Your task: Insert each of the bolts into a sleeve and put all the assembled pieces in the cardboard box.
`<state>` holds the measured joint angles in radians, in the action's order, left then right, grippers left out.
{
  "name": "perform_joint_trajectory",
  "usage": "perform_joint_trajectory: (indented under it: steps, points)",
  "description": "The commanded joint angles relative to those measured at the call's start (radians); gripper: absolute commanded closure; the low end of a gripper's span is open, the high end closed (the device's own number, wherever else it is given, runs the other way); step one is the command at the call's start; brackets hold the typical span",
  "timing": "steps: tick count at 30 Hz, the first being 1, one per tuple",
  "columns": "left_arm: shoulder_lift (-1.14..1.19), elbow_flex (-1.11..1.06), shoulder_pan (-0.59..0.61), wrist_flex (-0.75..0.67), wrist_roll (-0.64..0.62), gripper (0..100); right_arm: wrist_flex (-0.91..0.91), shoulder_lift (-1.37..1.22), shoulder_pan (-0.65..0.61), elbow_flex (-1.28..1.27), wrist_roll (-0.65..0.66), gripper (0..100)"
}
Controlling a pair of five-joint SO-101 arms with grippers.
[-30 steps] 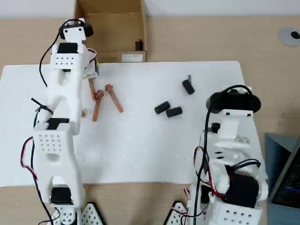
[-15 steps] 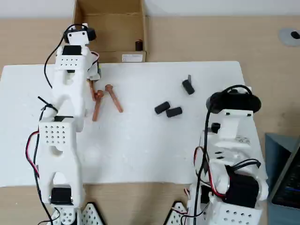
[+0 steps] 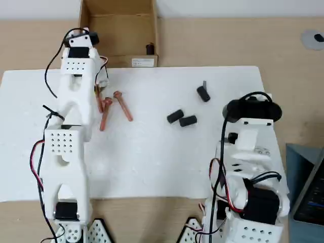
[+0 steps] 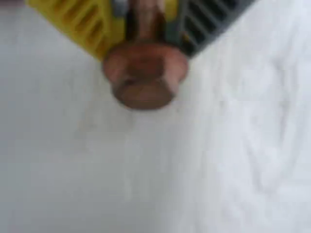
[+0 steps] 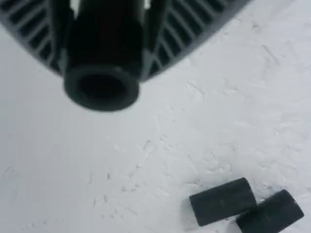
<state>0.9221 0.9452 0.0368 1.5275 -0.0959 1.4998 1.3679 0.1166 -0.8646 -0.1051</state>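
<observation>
My left gripper (image 4: 146, 19) is shut on a copper bolt (image 4: 145, 77), whose head points out over the white mat. In the high view that bolt (image 3: 99, 97) lies under the left arm's wrist, beside two loose bolts (image 3: 105, 115) (image 3: 123, 106). A black sleeve (image 5: 101, 73) is held in my shut right gripper (image 5: 104, 29), open end outward, above the mat. Two more sleeves (image 5: 222, 201) (image 5: 271, 213) lie side by side beyond it, at mid-mat in the high view (image 3: 175, 116) (image 3: 188, 121). A third sleeve (image 3: 203, 93) lies farther back.
The cardboard box (image 3: 154, 30) stands at the back behind the mat, with a dark piece (image 3: 150, 48) in its near right corner. The white mat (image 3: 152, 162) has free room in front. A laptop edge (image 3: 309, 192) sits at the right.
The left arm has shifted slightly near the mat's back left, still gripping the bolt. The right arm and the loose parts have not moved.
</observation>
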Motion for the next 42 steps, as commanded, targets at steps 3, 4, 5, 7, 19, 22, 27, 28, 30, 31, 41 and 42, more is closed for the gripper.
perform_joint_trajectory:
  steps: [3, 4, 5, 7, 19, 22, 27, 28, 30, 31, 41, 42]
  points:
    - [-0.024, 0.270, -0.035, 0.207, -0.006, 99, -0.025, 0.004, 0.007, 0.007, 0.000, 98.9]
    - [-0.024, 0.302, -0.038, 0.226, -0.008, 99, -0.023, 0.004, 0.007, 0.007, 0.000, 98.9]
    - [-0.024, 0.324, -0.040, 0.227, -0.008, 100, -0.023, 0.005, 0.007, 0.007, 0.002, 98.9]
    - [-0.024, 0.367, -0.041, 0.227, -0.006, 100, -0.023, 0.005, 0.007, 0.008, 0.002, 98.9]
    - [-0.222, 0.512, -0.060, 0.227, -0.005, 100, -0.017, 0.005, 0.007, 0.033, 0.003, 98.9]
    - [-0.315, 0.512, -0.064, 0.227, -0.005, 100, -0.017, 0.005, 0.007, 0.027, 0.029, 98.9]
    - [-0.455, 0.512, -0.080, 0.229, -0.005, 100, -0.017, 0.005, 0.007, 0.027, 0.031, 98.9]
    - [-0.479, 0.512, -0.080, 0.229, -0.005, 100, -0.018, 0.005, 0.007, 0.027, 0.031, 98.9]
    - [-0.529, 0.509, -0.091, 0.229, -0.005, 100, -0.020, 0.005, 0.007, 0.027, 0.031, 98.9]
    - [-0.555, 0.494, -0.094, 0.229, -0.005, 100, -0.020, 0.005, 0.007, 0.027, 0.031, 98.9]
    - [-0.995, -0.034, -0.123, 0.227, -0.005, 100, -0.018, 0.005, 0.007, 0.027, 0.031, 98.9]
    - [-1.047, -0.086, -0.123, 0.227, -0.005, 100, -0.020, 0.005, 0.007, 0.027, 0.031, 98.9]
